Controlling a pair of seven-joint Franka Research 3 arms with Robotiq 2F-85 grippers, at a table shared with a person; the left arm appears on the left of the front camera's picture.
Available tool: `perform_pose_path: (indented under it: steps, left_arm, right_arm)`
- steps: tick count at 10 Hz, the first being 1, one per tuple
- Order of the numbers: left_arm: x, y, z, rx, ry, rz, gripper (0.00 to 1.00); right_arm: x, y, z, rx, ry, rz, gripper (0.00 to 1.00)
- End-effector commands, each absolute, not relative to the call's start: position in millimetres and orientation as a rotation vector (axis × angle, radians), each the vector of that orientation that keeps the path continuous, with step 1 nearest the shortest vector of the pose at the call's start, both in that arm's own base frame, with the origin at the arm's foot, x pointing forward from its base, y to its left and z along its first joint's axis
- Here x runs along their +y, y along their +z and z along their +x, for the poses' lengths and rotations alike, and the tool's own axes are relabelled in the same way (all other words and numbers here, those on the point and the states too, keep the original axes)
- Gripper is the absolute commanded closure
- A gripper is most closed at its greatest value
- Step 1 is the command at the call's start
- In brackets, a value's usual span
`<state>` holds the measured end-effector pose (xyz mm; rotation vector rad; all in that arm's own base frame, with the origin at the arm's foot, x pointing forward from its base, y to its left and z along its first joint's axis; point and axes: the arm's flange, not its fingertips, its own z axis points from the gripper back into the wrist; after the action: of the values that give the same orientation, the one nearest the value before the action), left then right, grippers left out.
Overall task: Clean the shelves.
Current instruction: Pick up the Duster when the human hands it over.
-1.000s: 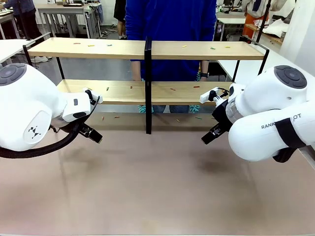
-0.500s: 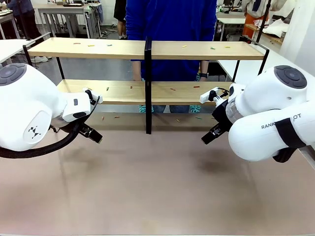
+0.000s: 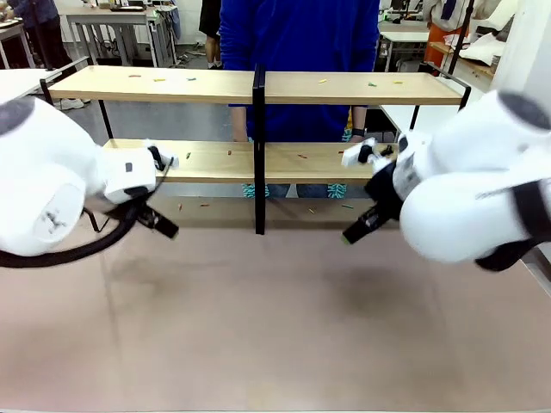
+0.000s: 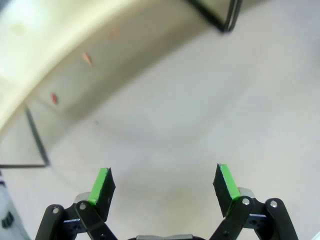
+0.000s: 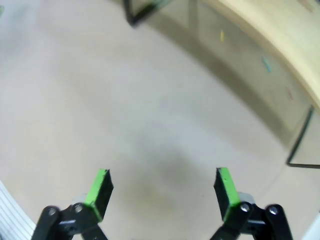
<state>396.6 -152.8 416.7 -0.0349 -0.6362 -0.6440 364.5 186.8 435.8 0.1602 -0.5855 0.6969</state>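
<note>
A person (image 3: 297, 34) in a blue top stands across the brownish table (image 3: 275, 327), wearing a wristwatch (image 3: 356, 132)

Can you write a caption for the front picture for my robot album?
The left pincer and right pincer hover before littered wooden shelves; a person in blue stands behind.

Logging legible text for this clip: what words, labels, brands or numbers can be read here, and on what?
No text can be read.
On the right arm: any print on the shell is too blurred to read.
On the left arm: a small dark mark, blurred, no letters legible.
On the shelves: no print visible.
</note>
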Motion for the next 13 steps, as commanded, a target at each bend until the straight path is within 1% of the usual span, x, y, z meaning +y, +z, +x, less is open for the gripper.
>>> perform_pose_path:
  steps: [1,2,3,4,5,6,7,8,9,10,11,12,13]
  left_arm:
    - [-85.4,488.0,259.5,-0.747,-0.662,-0.13,0.0]
    - [-61.2,503.3,213.4,-0.904,-0.665,-0.147,0.0]
    - [-48.9,504.7,180.4,-1.001,-0.695,-0.151,0.0]
    - [-52.1,500.3,168.7,-1.141,-0.706,-0.167,0.0]
    - [-115.9,576.9,328.0,-0.913,-0.653,-0.121,0.0]
    - [-115.9,576.9,328.0,-0.913,-0.653,-0.121,0.0]
    - [-91.5,628.0,283.2,-1.045,-0.661,-0.14,0.0]
    - [-86.0,633.6,285.9,-0.962,-0.665,-0.167,0.0]
    - [-73.1,637.6,287.4,-0.879,-0.634,-0.149,0.0]
    - [-60.0,642.2,284.8,-0.857,-0.622,-0.183,0.0]
    - [-42.7,647.9,279.9,-0.883,-0.614,-0.275,0.0]
    - [-25.8,652.0,276.1,-0.912,-0.526,-0.315,0.0]
    - [-11.5,653.8,270.1,-0.937,-0.533,-0.365,0.0]
  right_arm:
    - [116.1,534.2,260.2,-0.701,0.605,0.229,0.0]
    - [99.0,559.9,221.9,-0.79,0.551,0.18,0.0]
    - [89.2,568.3,203.8,-0.88,0.555,0.12,0.0]
    - [151.3,552.2,312.1,-0.714,0.631,0.215,0.0]
    - [151.3,552.2,312.1,-0.714,0.631,0.215,0.0]
    - [117.7,610.0,259.2,-0.82,0.583,0.183,0.0]
    - [131.3,602.5,280.7,-0.811,0.558,0.228,0.0]
    - [128.8,609.4,284.0,-0.879,0.499,0.258,0.0]
    - [120.5,621.5,282.3,-0.933,0.438,0.265,0.0]
    - [112.5,630.4,280.2,-0.94,0.407,0.254,0.0]
    - [101.5,641.2,276.8,-0.941,0.404,0.316,0.0]
    - [90.7,652.2,272.0,-0.964,0.362,0.325,0.0]
    - [82.2,662.7,264.1,-0.989,0.375,0.344,0.0]
